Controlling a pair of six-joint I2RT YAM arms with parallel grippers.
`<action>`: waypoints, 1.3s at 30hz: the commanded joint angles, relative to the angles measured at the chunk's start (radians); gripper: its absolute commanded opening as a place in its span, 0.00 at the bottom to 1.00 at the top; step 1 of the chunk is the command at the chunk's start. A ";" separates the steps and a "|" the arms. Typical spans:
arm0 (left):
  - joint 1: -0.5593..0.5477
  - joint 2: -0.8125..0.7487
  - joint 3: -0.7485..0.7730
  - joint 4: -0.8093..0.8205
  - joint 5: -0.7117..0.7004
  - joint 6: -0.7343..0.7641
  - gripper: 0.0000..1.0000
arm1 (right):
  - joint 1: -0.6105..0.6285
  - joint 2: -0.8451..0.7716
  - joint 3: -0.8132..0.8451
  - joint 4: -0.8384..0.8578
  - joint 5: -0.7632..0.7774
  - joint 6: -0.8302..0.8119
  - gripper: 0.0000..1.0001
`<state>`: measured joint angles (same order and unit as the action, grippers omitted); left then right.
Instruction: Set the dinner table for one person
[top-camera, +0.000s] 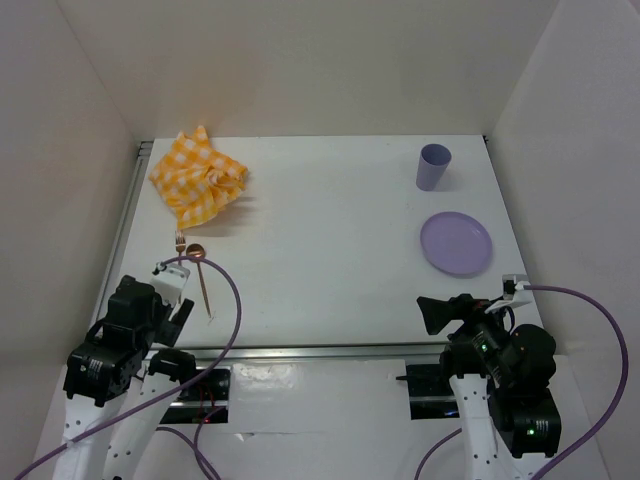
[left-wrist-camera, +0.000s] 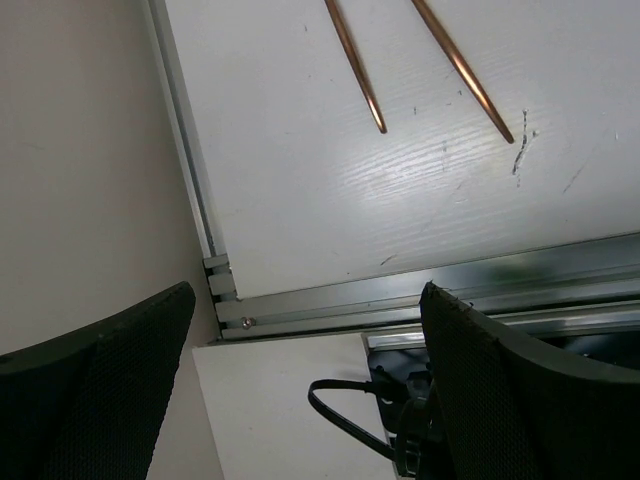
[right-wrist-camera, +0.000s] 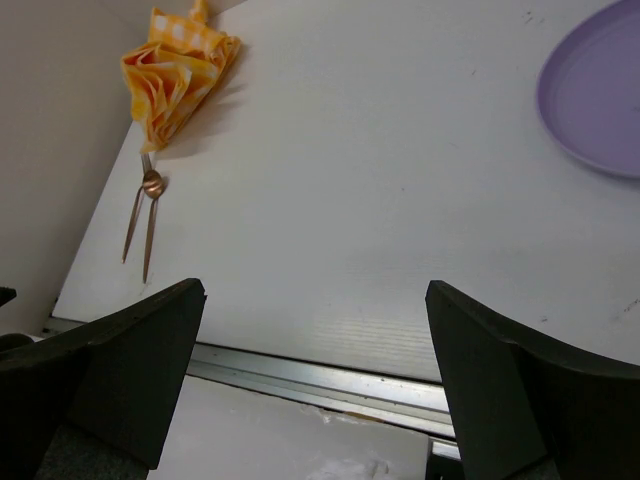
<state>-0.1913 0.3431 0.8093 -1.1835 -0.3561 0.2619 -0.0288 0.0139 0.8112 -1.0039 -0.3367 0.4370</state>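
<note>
The dinner table (top-camera: 330, 260) is a big white top with metal rails. A crumpled yellow-and-white checked cloth (top-camera: 198, 178) lies at its far left. A copper fork (top-camera: 180, 240) and a copper spoon (top-camera: 201, 275) lie side by side just in front of the cloth. A lilac cup (top-camera: 433, 167) stands upright at the far right, with a lilac plate (top-camera: 456, 243) in front of it. My left gripper (top-camera: 178, 305) is open and empty over the near left corner, by the handle ends (left-wrist-camera: 355, 65). My right gripper (top-camera: 437, 315) is open and empty at the near edge, in front of the plate (right-wrist-camera: 600, 90).
White walls enclose the table on the left, back and right. A metal rail (top-camera: 330, 350) runs along the near edge and another (top-camera: 125, 230) along the left edge. Purple cables loop from both arms. The cloth (right-wrist-camera: 180, 70) and cutlery (right-wrist-camera: 147, 215) also show in the right wrist view.
</note>
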 joint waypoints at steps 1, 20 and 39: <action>0.006 -0.010 0.014 0.004 -0.041 -0.074 1.00 | 0.003 0.003 -0.001 0.018 -0.010 -0.011 1.00; 0.015 0.708 0.686 0.209 -0.060 0.165 1.00 | 0.003 0.609 0.210 0.295 0.117 -0.098 1.00; 0.090 1.829 1.240 0.462 -0.024 -0.130 1.00 | 0.012 0.962 0.162 0.567 0.326 -0.116 1.00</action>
<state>-0.0982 2.2433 2.1513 -0.8158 -0.3595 0.1055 -0.0238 0.9890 0.9874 -0.5282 -0.0559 0.3206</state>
